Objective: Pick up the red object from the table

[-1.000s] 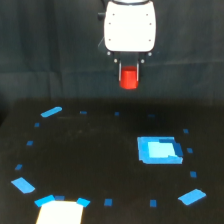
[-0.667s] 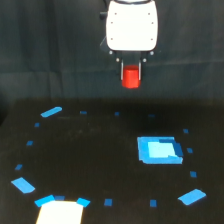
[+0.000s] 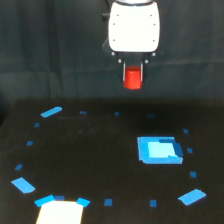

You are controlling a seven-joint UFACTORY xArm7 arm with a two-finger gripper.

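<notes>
Exterior view: dark curtain behind, black table below, dotted with a ring of small blue tape marks and one bright blue patch toward the view's right. A pale square at the bottom edge, left of the patch.

Above and slightly left of the blue patch, high against the curtain: white arm housing, gripper hanging beneath. Fingers narrowed around the red object, apparently clamped on both sides, though blur hides the actual contact.

Red object well clear of the table, up over the blue patch's far side, no surface beneath it.

Judged progress: grasp made, lift done, pick-up essentially complete. Left, at most: holding steady.
</notes>
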